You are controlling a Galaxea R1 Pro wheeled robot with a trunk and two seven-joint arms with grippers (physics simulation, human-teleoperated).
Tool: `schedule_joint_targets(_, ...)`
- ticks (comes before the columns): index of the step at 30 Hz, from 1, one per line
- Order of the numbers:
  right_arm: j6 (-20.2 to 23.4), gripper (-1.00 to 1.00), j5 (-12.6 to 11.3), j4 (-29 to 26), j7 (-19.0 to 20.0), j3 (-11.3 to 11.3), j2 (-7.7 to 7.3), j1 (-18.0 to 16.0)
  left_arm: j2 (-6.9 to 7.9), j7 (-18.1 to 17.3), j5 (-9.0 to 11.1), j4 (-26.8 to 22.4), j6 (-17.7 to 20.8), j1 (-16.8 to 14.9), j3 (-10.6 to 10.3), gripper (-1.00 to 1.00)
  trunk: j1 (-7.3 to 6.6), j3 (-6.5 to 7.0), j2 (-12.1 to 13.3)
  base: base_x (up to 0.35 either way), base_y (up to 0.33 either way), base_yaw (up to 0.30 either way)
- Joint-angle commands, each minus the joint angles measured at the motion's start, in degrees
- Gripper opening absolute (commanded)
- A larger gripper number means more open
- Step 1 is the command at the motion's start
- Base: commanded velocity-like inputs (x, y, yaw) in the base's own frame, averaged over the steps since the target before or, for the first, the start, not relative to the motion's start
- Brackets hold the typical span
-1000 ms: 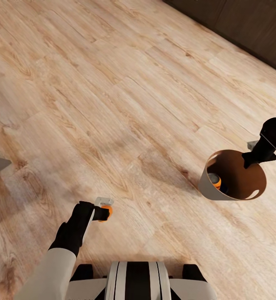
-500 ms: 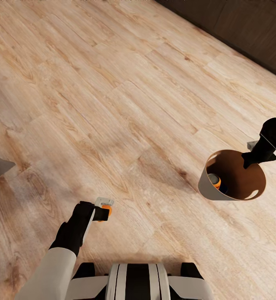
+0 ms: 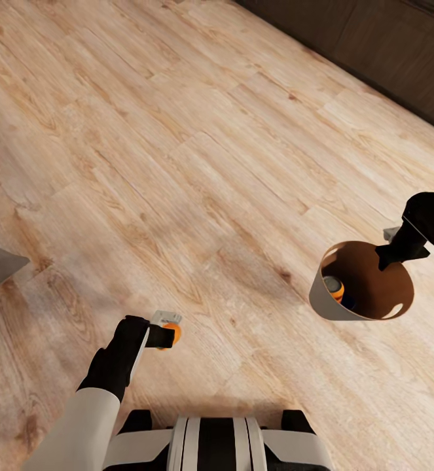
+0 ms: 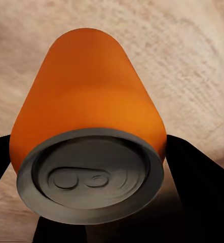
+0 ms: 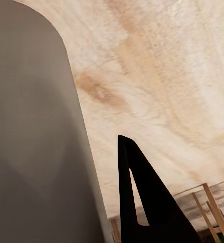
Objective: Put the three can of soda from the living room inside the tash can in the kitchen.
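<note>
One soda can [image 3: 172,331] being carried clenched in left gripper [image 3: 166,334], trash can [image 3: 321,297] itself gripped at the rim by right gripper [image 3: 383,254], carrying it along; another can [image 3: 334,287] lying inside.

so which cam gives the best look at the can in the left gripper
The left wrist view: the can of soda looms large there, orange side and grey pull-tab end clear, dark fingers on both sides. In the head view it is just a small orange spot at the left gripper.
</note>
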Motion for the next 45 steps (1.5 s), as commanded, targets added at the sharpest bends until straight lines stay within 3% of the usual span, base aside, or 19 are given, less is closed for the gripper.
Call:
schedule_joint_targets(1, 0.1, -1.0, -0.3, 0.0, 0.0, 0.1, -0.01, 0.0, 0.0, -0.2, 0.0, 0.0, 0.1, 0.0, 0.0, -1.0, -0.23, 0.19, 0.4, 0.0, 0.0, 0.0)
schedule_joint_targets(18, 0.1, -1.0, -0.2, -0.1, 0.1, 0.1, -0.16, 0.1, 0.1, -1.2, -0.1, 0.1, 2.5, 0.0, 0.1, -1.0, -3.96, 3.29, 7.2, 0.0, 0.0, 0.0)
schedule_joint_targets(30, 0.1, -1.0, 0.0, 0.1, 0.1, 0.1, -0.18, 0.3, 0.09, -1.2, -0.1, 0.1, 2.5, 0.0, 0.1, -1.0, -6.59, 6.4, 12.0, 0.0, 0.0, 0.0)
schedule_joint_targets(37, 0.1, -1.0, 0.0, 0.0, 0.1, 0.2, -0.02, 1.1, 0.09, -1.2, -0.1, 0.1, 2.5, 0.0, 0.1, -1.0, -8.13, 8.29, 14.9, 0.0, 0.0, 0.0)
schedule_joint_targets(45, 0.1, -1.0, -0.2, -0.7, 0.1, 0.2, 0.04, 4.6, 0.04, -1.3, -0.1, 0.3, 2.5, 0.0, 0.1, -1.0, -9.89, 10.47, 18.1, 0.0, 0.0, 0.0)
